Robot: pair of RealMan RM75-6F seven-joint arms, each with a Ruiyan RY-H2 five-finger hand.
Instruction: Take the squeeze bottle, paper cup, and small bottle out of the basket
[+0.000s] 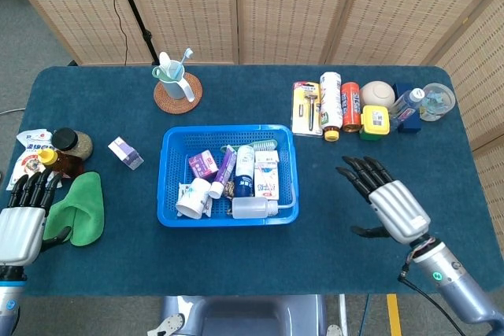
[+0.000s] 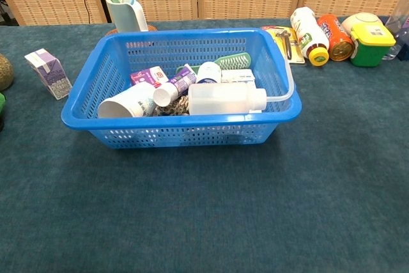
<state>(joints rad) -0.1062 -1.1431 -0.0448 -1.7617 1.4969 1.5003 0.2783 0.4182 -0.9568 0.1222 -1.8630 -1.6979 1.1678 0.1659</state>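
Observation:
A blue basket (image 1: 169,175) (image 2: 89,87) sits mid-table. Inside it along the front wall lies a translucent squeeze bottle (image 1: 253,208) (image 2: 225,100) on its side. At the front left lies a white paper cup (image 1: 192,199) (image 2: 126,102), tipped over. A small bottle with a white cap (image 1: 217,186) (image 2: 167,91) lies between them. My right hand (image 1: 387,198) hovers open to the right of the basket, fingers spread, holding nothing. My left hand (image 1: 22,218) stays open at the table's left edge. Neither hand shows in the chest view.
A green cloth (image 1: 75,208), jars and a bag lie by my left hand. A purple box (image 1: 125,153) stands left of the basket and a toothbrush cup (image 1: 174,83) on a coaster behind it. A row of bottles and containers (image 1: 350,106) lines the back right.

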